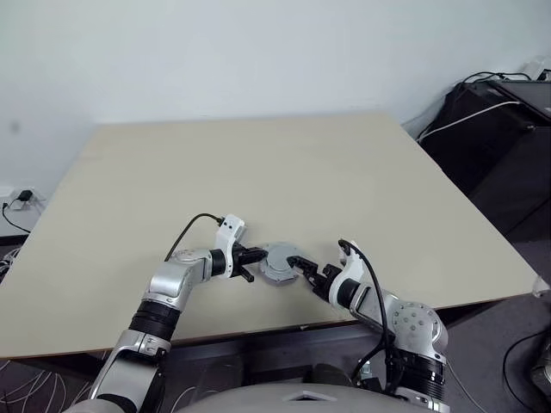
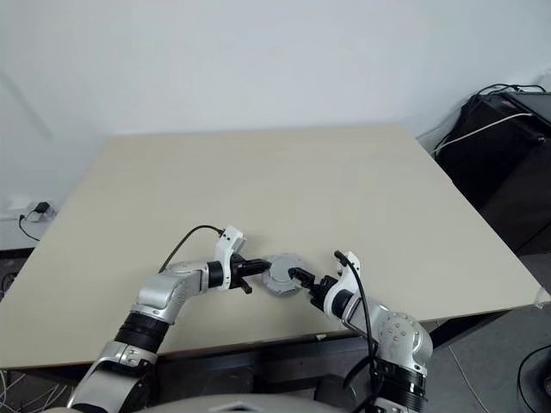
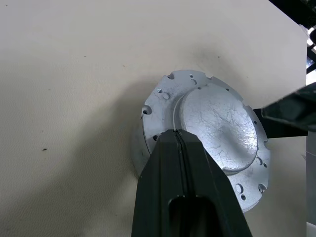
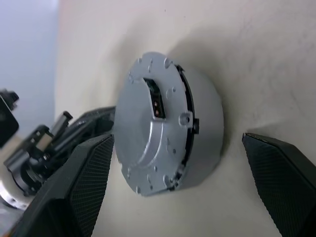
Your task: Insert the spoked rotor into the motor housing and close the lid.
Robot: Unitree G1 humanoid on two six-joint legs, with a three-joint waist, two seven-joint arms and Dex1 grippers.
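Grey cast-metal lid [image 3: 212, 131], round with a notched edge and raised hub, sits on the motor housing [image 4: 205, 133] near the beige worktop [image 1: 284, 172] front edge. Left gripper [image 1: 250, 256]: fingers pressed together, tips resting on the lid rim. Right gripper [image 4: 182, 182]: fingers wide apart, flanking the assembly. Judged rigid, fairly heavy, smooth-sided; best gripped across the cylindrical wall.

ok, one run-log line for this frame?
stage: lid on motor housing, on table | left gripper: shut, tips on lid | right gripper: open, straddling motor
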